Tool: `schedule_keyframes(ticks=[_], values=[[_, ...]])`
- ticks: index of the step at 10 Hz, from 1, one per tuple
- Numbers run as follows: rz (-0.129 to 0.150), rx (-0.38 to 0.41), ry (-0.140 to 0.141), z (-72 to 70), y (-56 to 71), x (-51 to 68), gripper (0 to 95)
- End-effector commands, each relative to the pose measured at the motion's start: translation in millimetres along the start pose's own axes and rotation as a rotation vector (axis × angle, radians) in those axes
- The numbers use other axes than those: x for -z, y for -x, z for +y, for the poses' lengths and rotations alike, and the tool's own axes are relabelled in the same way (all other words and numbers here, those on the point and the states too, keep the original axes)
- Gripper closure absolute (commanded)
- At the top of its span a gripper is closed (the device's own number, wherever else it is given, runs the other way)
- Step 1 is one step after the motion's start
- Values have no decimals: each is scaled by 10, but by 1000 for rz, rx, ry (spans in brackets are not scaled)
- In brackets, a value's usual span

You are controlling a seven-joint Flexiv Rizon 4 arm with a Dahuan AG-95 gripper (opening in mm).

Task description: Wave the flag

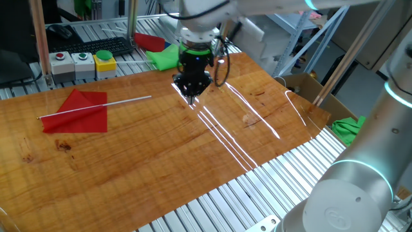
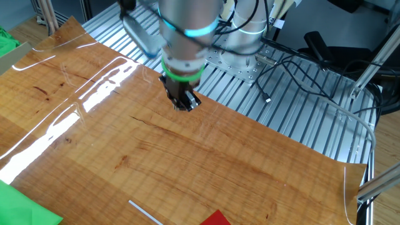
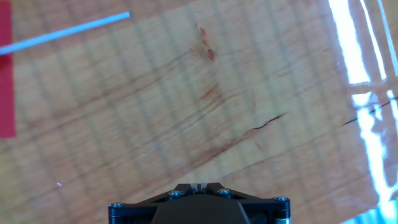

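The flag (image 1: 80,111) lies flat on the wooden table (image 1: 161,154) at the left: a red cloth with a thin white stick (image 1: 122,101) pointing right. In the hand view, the stick's end (image 3: 68,30) and a strip of red cloth (image 3: 6,74) show at the upper left. The other fixed view catches only the stick tip (image 2: 145,212) and a red corner (image 2: 217,219) at the bottom edge. My gripper (image 1: 192,95) hangs well above the table, right of the stick's free end, shut and empty. It also shows from above (image 2: 185,105) and at the frame bottom (image 3: 197,185).
A green cloth (image 1: 164,57) and a red cloth piece (image 1: 149,42) lie behind the gripper at the table's back. A button box (image 1: 84,63) and keyboard (image 1: 96,46) stand at the back left. Another green cloth (image 1: 349,127) sits past the right edge. Cables (image 2: 300,62) cross the metal base.
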State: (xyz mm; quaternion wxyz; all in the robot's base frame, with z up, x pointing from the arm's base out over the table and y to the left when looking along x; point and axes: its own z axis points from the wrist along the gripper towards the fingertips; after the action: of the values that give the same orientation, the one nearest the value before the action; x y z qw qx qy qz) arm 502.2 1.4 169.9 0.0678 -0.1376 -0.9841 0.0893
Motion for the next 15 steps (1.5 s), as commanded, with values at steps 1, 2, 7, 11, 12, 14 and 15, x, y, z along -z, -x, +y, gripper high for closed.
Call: schedule_keyframes(ticks=[1,2,7,11,12,14,15], values=[[-31,33,-15,-19,-17,-5,950],[-27,13,12,-19,-17,-5,950],[-65,-176,361,-19,-17,-5,950],[-90,-256,449,-19,-17,-5,950],[-99,-264,452,-19,-17,-5,950],[-112,-265,443,-19,-17,-5,950],[-124,-240,410,-19,-17,-5,950]])
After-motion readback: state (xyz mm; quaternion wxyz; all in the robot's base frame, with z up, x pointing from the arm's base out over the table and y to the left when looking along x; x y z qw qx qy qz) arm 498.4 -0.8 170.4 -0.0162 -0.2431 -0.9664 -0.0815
